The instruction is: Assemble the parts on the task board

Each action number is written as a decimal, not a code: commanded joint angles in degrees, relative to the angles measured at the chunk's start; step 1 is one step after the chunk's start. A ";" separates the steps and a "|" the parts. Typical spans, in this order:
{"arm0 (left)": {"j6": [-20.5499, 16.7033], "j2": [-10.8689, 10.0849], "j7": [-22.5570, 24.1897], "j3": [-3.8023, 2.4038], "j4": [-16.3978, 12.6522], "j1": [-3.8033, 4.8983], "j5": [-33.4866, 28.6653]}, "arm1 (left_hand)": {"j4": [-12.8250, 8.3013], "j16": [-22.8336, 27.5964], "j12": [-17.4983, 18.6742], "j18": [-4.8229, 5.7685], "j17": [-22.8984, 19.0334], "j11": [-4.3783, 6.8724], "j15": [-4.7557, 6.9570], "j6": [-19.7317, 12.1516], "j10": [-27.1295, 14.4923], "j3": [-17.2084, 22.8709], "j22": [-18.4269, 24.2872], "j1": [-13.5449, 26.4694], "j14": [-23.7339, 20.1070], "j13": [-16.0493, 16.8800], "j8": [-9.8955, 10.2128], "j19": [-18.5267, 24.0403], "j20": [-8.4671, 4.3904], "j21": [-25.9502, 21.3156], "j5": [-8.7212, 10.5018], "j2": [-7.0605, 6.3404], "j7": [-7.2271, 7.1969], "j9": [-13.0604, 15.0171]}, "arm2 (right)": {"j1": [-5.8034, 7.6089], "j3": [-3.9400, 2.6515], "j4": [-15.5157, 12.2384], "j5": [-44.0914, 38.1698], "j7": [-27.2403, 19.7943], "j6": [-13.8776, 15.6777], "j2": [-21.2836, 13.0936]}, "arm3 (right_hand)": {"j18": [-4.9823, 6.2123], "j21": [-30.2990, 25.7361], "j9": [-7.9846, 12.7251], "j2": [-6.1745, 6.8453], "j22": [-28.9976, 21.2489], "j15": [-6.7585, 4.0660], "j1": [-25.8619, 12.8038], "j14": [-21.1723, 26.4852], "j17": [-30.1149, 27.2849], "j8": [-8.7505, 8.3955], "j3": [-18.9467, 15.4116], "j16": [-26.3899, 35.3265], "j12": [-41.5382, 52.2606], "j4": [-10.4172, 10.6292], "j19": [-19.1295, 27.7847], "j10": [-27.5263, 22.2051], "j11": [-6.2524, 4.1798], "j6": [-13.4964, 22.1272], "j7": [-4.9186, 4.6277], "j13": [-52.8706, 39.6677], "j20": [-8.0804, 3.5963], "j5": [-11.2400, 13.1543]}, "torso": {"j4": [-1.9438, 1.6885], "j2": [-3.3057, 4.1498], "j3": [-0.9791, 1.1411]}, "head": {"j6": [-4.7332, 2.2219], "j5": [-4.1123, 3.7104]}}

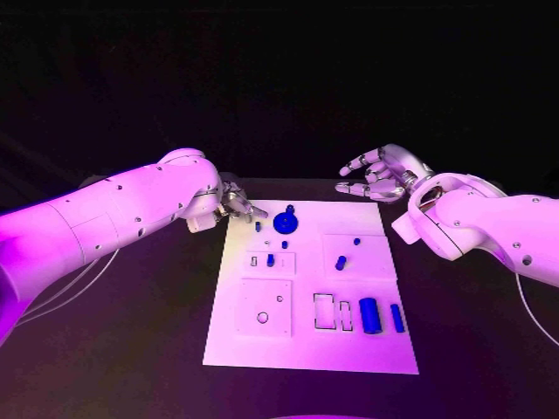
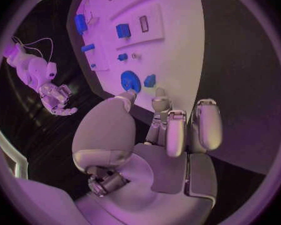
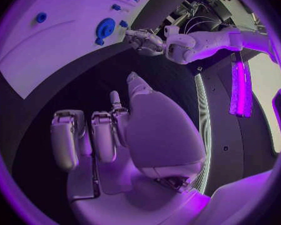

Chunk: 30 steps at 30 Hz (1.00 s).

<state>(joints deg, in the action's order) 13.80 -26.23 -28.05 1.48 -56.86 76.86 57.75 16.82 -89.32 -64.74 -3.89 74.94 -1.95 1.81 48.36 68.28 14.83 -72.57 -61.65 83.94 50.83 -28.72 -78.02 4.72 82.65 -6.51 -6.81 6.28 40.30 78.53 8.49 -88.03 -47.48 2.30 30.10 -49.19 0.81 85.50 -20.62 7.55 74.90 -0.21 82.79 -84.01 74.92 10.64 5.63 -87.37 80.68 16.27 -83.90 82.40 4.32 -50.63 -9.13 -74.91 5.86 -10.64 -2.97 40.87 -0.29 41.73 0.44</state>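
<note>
The task board lies flat on the black table, and all positions below are given relative to it.

Left hand: at the board's far left corner, fingertips just over the edge near the round blue disc. From the left wrist camera its fingers are apart, with nothing between them.

Right hand: off the board, raised beyond its far right corner, fingers spread and loosely curled, holding nothing.

Parts on the board: the disc sits at the far end, a small blue piece just beside it. Two short blue pegs lie near the middle. A large blue cylinder and a slimmer blue bar lie side by side at the near right.

Recesses: two narrow rectangular slots, just left of the cylinder, hold no blue part. A raised square plate at the near left shows a small hole, likewise unfilled.
</note>
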 commanded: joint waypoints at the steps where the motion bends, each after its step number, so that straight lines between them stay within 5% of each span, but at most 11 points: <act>1: 1.42 0.45 0.99 0.12 0.34 -0.01 -0.88 | -0.15 0.16 -0.28 -0.03 13.59 -0.10 -0.46 0.65 -0.12 -0.15 -0.06 -0.47 5.49 -0.11 0.36 -0.02 0.08 -0.01 0.17 0.29 0.00 -0.10 | -0.03 -0.01 -0.03 -0.30 -0.65 -0.18 0.04 | 0.38 -0.19 0.05 -0.11 12.04 0.17 -0.22 -4.44 9.11 0.38 -0.09 0.36 -0.31 0.27 -3.89 -0.30 -0.04 0.52 -0.01 -6.43 0.02 -0.04 | 0.02 0.01 0.00 | 0.07 -0.03; 30: 3.47 1.81 1.48 0.88 2.96 -0.33 -1.77 | -0.25 0.22 -0.45 -0.06 13.47 0.29 -0.17 2.15 -0.12 0.50 0.00 -4.10 5.44 -0.19 -0.18 0.10 -0.05 -0.07 0.02 1.17 -0.46 0.18 | -0.03 -0.01 -0.14 -0.40 -0.64 -0.28 0.13 | 0.36 -0.10 0.05 -0.26 12.11 0.16 -0.12 -4.47 9.20 0.46 0.00 0.33 -0.15 0.19 -3.94 -0.16 -0.06 0.50 0.00 -6.56 0.01 -0.21 | 0.00 -0.03 0.04 | 0.57 -0.12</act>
<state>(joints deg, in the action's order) 16.13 -24.58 -27.38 2.36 -53.95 76.55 56.73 16.58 -89.32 -64.97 -3.90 74.92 -1.95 1.82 50.20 68.29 14.95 -72.62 -65.15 83.94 50.64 -28.66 -78.02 4.72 82.66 -6.51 -5.73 5.83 40.40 78.53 8.49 -88.11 -47.50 2.30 30.09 -49.13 0.82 85.50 -20.62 7.55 74.95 -0.21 82.79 -84.02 74.91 10.86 5.63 -87.37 80.68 16.27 -83.90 82.40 4.32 -50.63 -9.13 -74.91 5.86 -10.64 -2.95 40.84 -0.23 42.32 0.31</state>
